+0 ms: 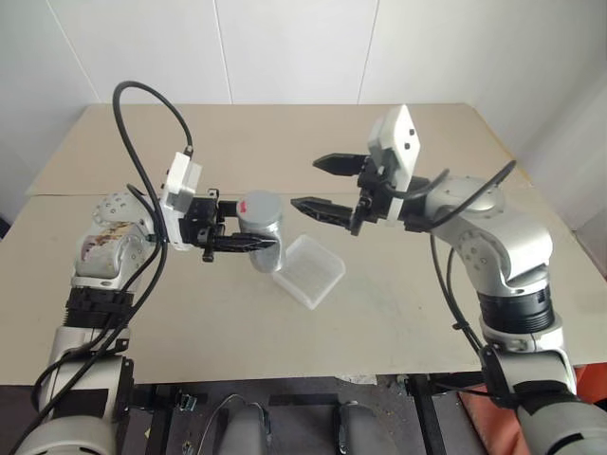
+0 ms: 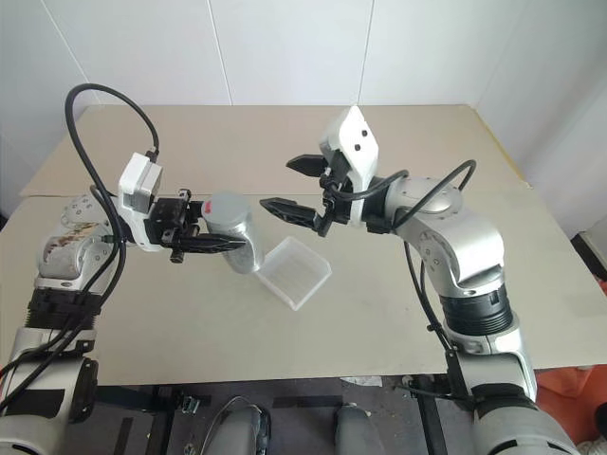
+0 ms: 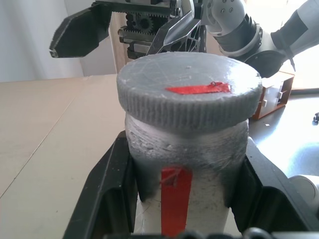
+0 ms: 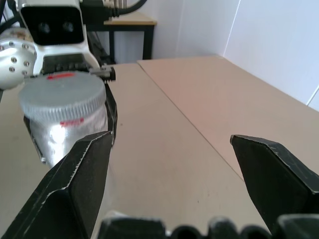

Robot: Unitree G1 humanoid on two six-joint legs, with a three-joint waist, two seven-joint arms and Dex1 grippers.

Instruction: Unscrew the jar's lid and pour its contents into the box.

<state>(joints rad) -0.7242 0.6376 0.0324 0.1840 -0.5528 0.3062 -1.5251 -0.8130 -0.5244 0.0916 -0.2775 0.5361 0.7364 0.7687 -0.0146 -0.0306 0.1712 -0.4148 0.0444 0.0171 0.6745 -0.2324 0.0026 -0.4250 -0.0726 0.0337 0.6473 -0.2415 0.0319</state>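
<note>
The jar (image 1: pixel 262 233) is held upright above the table, with my left gripper (image 1: pixel 266 229) shut on its body just under the lid (image 1: pixel 258 205). In the left wrist view the black fingers (image 3: pixel 107 194) clamp both sides of the jar (image 3: pixel 187 164), and the grey lid (image 3: pixel 189 94) carries a red mark. My right gripper (image 1: pixel 305 183) stands open, level with the lid and a little to its right, touching nothing. The box (image 1: pixel 308 270) lies on the table right beside the jar's base. The contents are hidden inside the jar.
The tan table (image 1: pixel 408 313) has a seam running across it behind the arms, and its front edge lies close below the box. An orange-brown crate (image 3: pixel 271 97) stands off the table to the right.
</note>
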